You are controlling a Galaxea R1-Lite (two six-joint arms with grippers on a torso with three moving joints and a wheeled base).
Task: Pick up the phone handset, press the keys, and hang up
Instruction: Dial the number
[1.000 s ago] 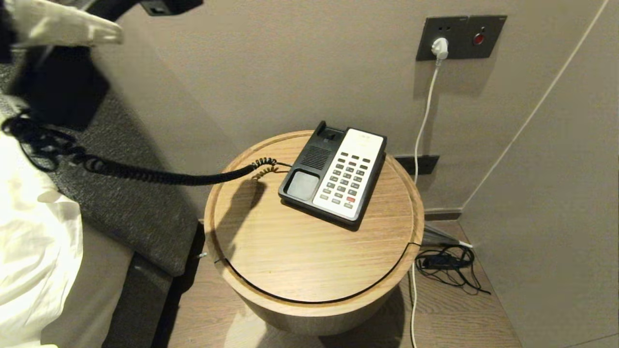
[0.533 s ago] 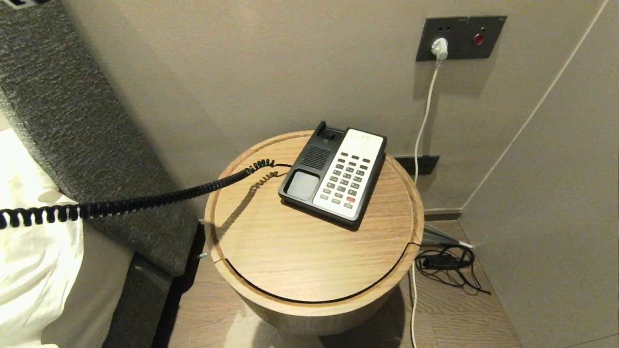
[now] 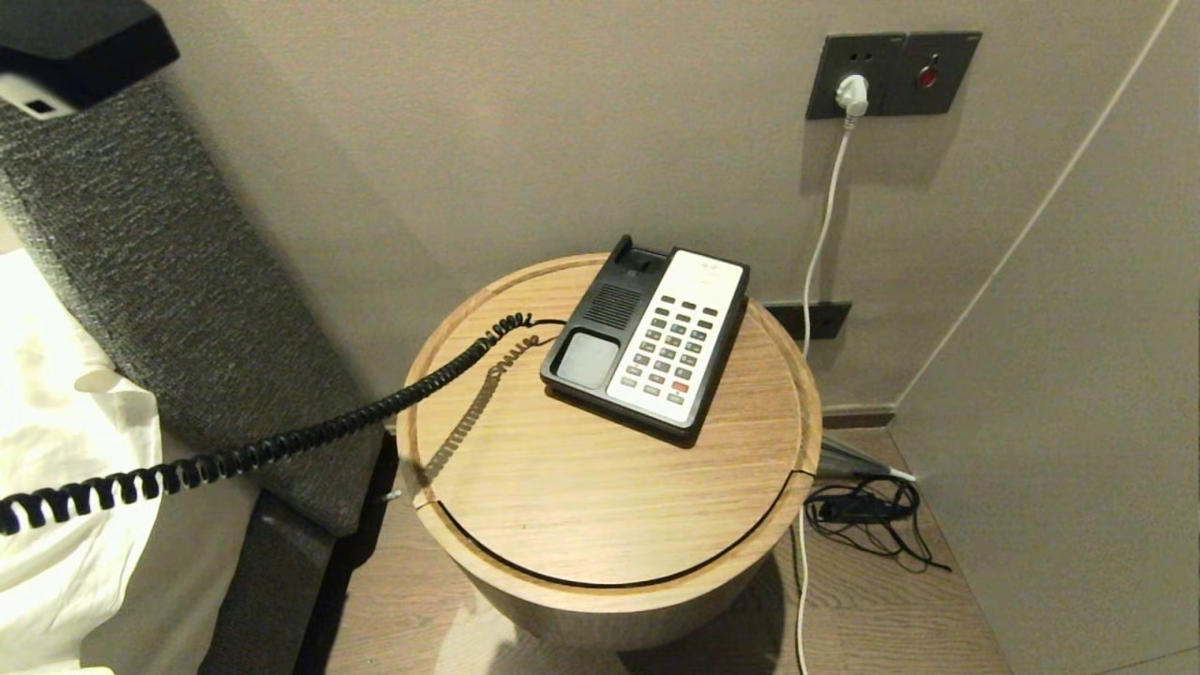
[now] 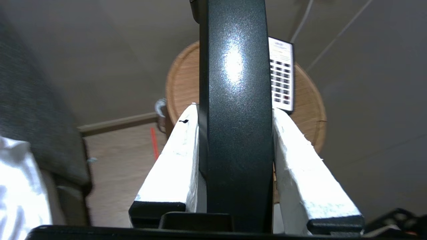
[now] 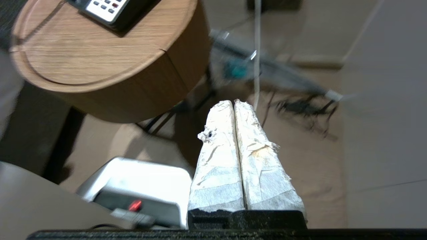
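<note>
The phone base (image 3: 647, 342), black with a white keypad, sits at the back of the round wooden table (image 3: 600, 497); its cradle is empty. The black coiled cord (image 3: 281, 441) runs from the base off the left edge. In the left wrist view my left gripper (image 4: 235, 110) is shut on the black handset (image 4: 235, 76), held high above and to the left of the table, with the keypad (image 4: 282, 76) showing beyond it. The handset's end (image 3: 75, 42) shows at the head view's top left corner. My right gripper (image 5: 233, 103) is shut and empty, held above the table's height, in front of it.
A grey padded headboard (image 3: 169, 281) and white bedding (image 3: 56, 525) lie left of the table. A white plug (image 3: 851, 94) sits in the wall socket, its cable dropping to tangled black cables (image 3: 867, 511) on the floor. A white device with a red light (image 5: 133, 190) lies below my right gripper.
The left gripper has left the head view's upper left. The cord's far end has sunk lower at the left edge. The handset's end still shows at the top left corner.
</note>
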